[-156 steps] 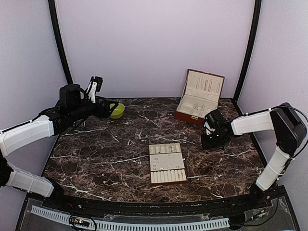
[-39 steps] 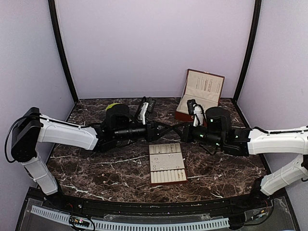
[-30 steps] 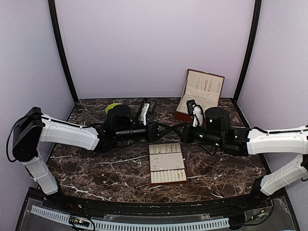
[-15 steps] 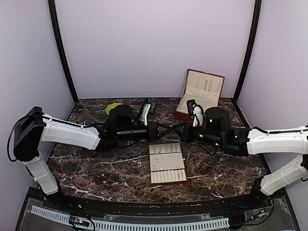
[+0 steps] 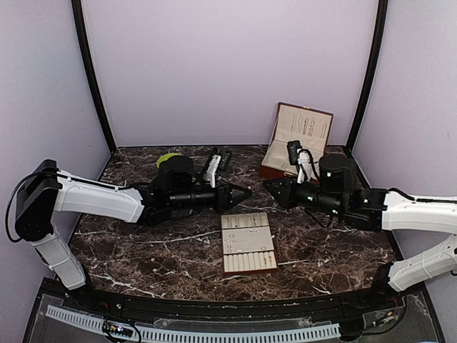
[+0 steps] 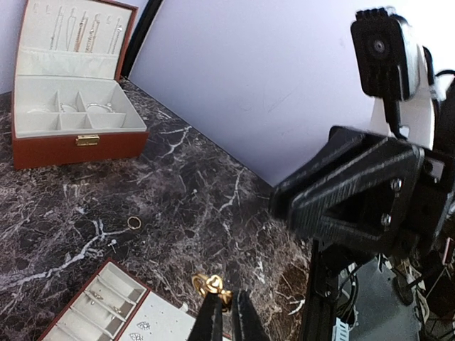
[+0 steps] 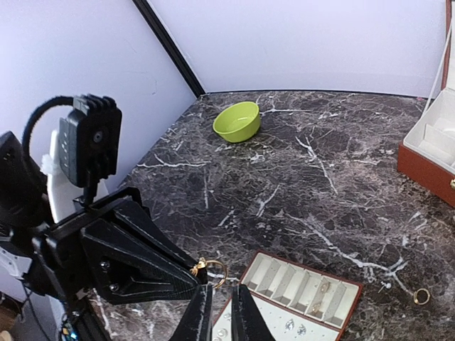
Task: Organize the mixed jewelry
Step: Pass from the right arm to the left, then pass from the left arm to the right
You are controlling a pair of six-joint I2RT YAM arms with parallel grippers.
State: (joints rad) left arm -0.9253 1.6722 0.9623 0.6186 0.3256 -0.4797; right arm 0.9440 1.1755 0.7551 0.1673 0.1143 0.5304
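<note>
Left fingers [image 6: 209, 323]: clenched on a gold-coloured ring [image 6: 211, 285], which is pinched at their very tips.
Held ring, place: in the air above the table [image 5: 157, 250], near the far edge of the slotted tray [image 5: 247, 263] and not touching it.
Right fingers [image 7: 200, 320]: pointed at the left tips from the other side, just apart from the held ring. Only a thin slit shows between them with nothing in it, so I cannot tell whether they are released or closed.
Arms: both are stretched low across the table and face each other beyond the tray's far edge, tips near but not touching.
Slotted tray: beige with a brown edge, flat on the table. It has a row of narrow compartments at one end and a flat panel next to them. A few small pieces sit in the compartments, and tiny studs are on the panel.
Loose ring [image 7: 421, 296]: lies flat on the table just off the tray, on the side toward the red-brown box [image 6: 78, 149].
Small pin-like piece [image 6: 112, 244]: on the table between that loose ring and the tray.
Red-brown box: beyond the tray to the far right, lid standing open. Thin chains hang inside the lid, and pale pieces lie in the lined compartments.
Green bowl [image 7: 237, 121]: well apart from the tray, toward the far left of the table.
</note>
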